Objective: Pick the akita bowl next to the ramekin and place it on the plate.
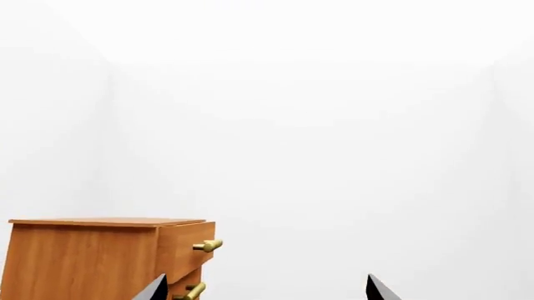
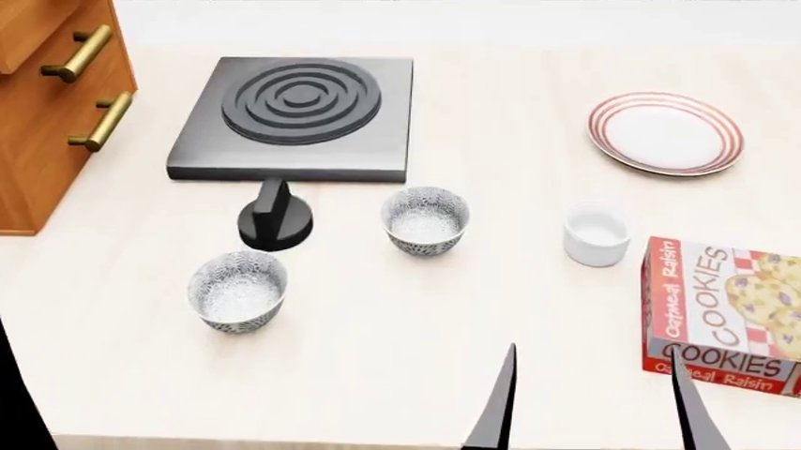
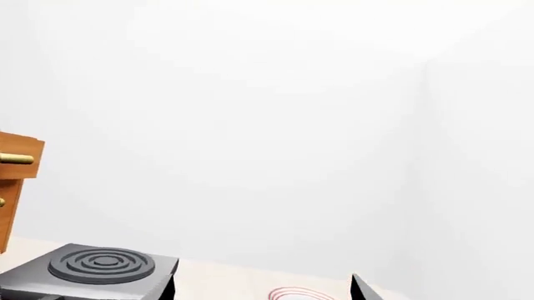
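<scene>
In the head view, the akita bowl (image 2: 426,220), grey-and-white patterned, stands upright mid-table with the plain white ramekin (image 2: 596,236) to its right. The red-ringed plate (image 2: 665,132) lies at the far right; its rim (image 3: 296,294) also shows in the right wrist view. My right gripper (image 2: 595,405) is open near the table's front edge, nearer than the bowl and ramekin, with nothing between its fingers. The same gripper (image 3: 262,290) shows only its fingertips in the right wrist view. My left gripper (image 1: 267,290) is open and empty, facing a white wall, with none of the task's things in its view.
A second patterned bowl (image 2: 238,291) stands front left. A black stove plate (image 2: 294,117) sits at the back, with a small black stove knob (image 2: 274,220) in front of it. A cookie box (image 2: 723,314) lies at the right edge. A wooden drawer cabinet (image 2: 51,103) is at the left.
</scene>
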{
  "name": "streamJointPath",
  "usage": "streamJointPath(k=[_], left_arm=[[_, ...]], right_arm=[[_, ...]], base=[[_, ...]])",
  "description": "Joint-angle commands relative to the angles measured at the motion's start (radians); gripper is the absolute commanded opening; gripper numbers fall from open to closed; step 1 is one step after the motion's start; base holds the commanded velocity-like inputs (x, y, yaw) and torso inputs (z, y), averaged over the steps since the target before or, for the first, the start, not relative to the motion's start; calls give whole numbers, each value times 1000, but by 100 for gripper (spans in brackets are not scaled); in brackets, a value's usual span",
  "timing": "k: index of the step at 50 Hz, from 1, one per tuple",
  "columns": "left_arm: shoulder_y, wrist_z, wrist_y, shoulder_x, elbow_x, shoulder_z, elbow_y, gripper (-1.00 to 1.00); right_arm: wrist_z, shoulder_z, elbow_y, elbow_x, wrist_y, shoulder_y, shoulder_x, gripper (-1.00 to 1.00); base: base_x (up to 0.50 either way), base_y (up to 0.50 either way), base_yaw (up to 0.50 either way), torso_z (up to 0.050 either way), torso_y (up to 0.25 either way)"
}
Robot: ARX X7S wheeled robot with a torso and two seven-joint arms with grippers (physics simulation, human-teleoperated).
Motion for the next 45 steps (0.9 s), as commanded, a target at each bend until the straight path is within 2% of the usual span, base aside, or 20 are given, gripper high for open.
streamJointPath(k=[1,45], left_arm=[[3,-11,17,-3,-7,-4,-1,100],[-1,-33,19,-32,-12,17,-8,100]], right_arm=[[15,-2,4,3,-33,-9,8,100],[39,-19,3,3,-34,-10,36,100]], base=[[332,0,0,0,0],[357,0,0,0,0]])
